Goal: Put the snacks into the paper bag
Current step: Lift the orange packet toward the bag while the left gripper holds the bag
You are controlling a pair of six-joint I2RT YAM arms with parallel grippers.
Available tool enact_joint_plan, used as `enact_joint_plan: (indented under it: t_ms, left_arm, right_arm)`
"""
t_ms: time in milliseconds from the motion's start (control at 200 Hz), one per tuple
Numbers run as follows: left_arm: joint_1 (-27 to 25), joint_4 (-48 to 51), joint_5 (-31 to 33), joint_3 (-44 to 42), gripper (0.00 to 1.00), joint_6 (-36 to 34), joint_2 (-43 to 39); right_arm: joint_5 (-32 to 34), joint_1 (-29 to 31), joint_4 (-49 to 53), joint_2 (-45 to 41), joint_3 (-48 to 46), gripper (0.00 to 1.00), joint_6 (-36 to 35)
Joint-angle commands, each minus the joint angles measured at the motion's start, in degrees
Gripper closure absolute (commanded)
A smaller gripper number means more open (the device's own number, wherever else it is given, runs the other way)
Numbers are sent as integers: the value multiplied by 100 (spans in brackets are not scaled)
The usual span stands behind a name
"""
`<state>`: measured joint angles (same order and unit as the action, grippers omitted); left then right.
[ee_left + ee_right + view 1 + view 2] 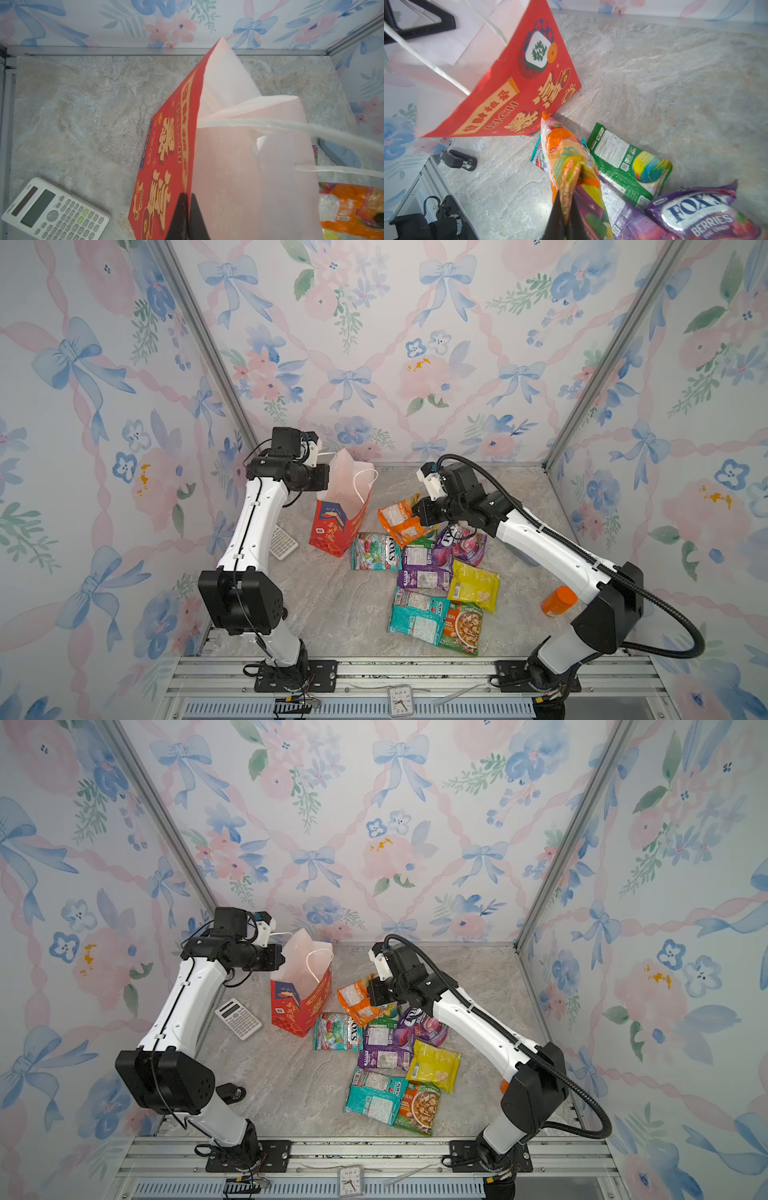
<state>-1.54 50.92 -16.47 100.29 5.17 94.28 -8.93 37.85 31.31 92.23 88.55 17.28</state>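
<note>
Shows the transfer step for one snack. No packet is visible inside the paper bag [337, 526], though its bottom is hidden. Pins the bag's rim in the closed left gripper [187, 207], one finger on the red outer face and one on the white lining, which props the mouth open. Clamps one short end of the orange packet [562, 153] in the shut right gripper [566, 214], just beside the bag and over the heap of other snacks [424, 568] lying flat on the tabletop [332, 605]. Places the bag on its base toward the back of the tabletop, long axis near upright and mouth upward; cannot settle whether it leans. Sets the packet's long axis from the jaws toward the bag, closer to level than hanging, with the free end pointing at the bag's lower corner and near it; cannot tell whether the two touch. Calls next, by judgement, for a lift above the rim, a shift over the mouth, and a turn of the wrist so the packet enters narrow end first. Warrants care around the white cord handle [291, 127] crossing the opening.
</note>
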Motion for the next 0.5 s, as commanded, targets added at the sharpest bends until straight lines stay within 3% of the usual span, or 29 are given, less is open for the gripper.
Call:
enact_joint_plan:
  t_ms: [0,495]
  left_arm:
    - [-55,50,-242,52,100,46,-198]
    - [-224,50,-269,-92,100,-78,-373]
  right_arm:
    - [482,-83,408,-120,572,100,-374]
    - [1442,-95,702,691,2938,100,-1169]
